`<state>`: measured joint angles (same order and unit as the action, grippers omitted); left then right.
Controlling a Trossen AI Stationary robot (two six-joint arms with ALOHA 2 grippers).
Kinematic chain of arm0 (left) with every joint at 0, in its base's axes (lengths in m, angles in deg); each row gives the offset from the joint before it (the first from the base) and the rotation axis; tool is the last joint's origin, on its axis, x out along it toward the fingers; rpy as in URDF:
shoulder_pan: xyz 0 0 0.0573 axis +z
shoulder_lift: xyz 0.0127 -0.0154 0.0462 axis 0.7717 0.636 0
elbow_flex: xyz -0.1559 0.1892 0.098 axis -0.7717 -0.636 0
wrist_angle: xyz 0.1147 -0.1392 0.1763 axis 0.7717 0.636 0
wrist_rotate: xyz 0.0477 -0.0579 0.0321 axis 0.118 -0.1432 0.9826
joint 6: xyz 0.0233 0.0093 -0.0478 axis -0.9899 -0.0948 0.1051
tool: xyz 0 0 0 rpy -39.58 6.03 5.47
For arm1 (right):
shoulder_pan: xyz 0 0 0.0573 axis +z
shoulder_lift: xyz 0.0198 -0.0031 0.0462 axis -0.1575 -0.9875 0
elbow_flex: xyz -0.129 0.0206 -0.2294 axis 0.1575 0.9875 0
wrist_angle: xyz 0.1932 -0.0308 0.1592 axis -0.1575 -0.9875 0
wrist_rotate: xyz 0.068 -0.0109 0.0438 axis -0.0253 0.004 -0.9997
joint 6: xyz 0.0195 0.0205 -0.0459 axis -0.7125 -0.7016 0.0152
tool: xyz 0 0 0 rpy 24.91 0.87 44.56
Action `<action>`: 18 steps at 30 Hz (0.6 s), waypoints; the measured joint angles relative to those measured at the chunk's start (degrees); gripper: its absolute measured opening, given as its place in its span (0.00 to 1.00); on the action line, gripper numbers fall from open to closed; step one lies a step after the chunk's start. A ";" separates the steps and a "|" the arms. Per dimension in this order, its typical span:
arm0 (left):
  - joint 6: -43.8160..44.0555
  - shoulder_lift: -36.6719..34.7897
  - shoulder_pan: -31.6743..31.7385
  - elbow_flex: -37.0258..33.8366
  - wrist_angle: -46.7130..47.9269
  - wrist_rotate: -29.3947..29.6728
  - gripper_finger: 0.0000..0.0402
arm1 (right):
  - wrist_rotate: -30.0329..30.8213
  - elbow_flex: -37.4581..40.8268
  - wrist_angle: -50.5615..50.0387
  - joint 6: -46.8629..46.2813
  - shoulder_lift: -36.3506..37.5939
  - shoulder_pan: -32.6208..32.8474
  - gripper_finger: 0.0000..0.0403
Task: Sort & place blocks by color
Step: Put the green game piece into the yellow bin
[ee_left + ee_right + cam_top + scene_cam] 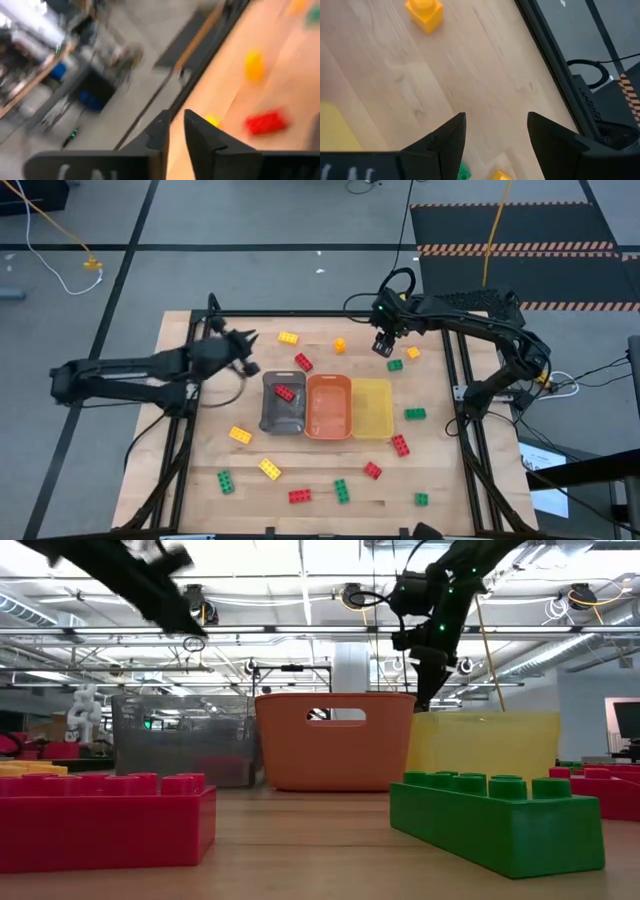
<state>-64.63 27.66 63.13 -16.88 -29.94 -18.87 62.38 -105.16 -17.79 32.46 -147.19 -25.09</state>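
Small studded blocks in red, yellow, orange and green lie scattered flat on the wooden table [190,480]. One red block [285,392] lies inside the grey tray [283,418]. My left gripper [248,355] hovers left of the grey tray's far end, slightly open and empty; the left wrist view is blurred [175,131]. My right gripper [383,346] hangs open above the table beyond the yellow tray [371,410]. It is near a green block [395,365] and an orange block [413,353], touching neither; both show at its fingertips in its wrist view [464,172] [500,175].
The grey tray, an orange tray [328,408] and the yellow tray stand side by side mid-table. Loose blocks lie on the far side, such as yellow [288,337], red [303,362] and orange [339,345]. Several more lie near the front edge. Black frame rails border the table.
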 joint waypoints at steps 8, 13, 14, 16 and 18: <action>-3.55 6.12 11.19 3.17 -9.54 -5.48 0.51 | 0.05 -0.02 -1.18 -0.38 0.51 0.00 0.51; -0.67 6.21 15.26 3.76 -7.80 -16.97 0.67 | -0.01 1.18 -1.05 -0.35 0.51 0.00 0.51; 0.09 6.21 15.71 3.76 -7.37 -17.55 0.69 | -0.03 1.53 -0.93 -0.34 0.51 0.00 0.51; 1.15 6.19 16.44 3.76 -6.67 -17.73 0.72 | -0.02 2.13 -0.21 -0.14 0.51 0.00 0.52; 1.98 6.19 16.84 3.76 -6.61 -17.72 0.74 | -0.04 2.52 -0.25 0.13 0.51 0.00 0.52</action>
<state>-62.65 33.85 79.97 -13.12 -36.55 -36.59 62.34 -102.63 -18.04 32.59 -146.68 -25.09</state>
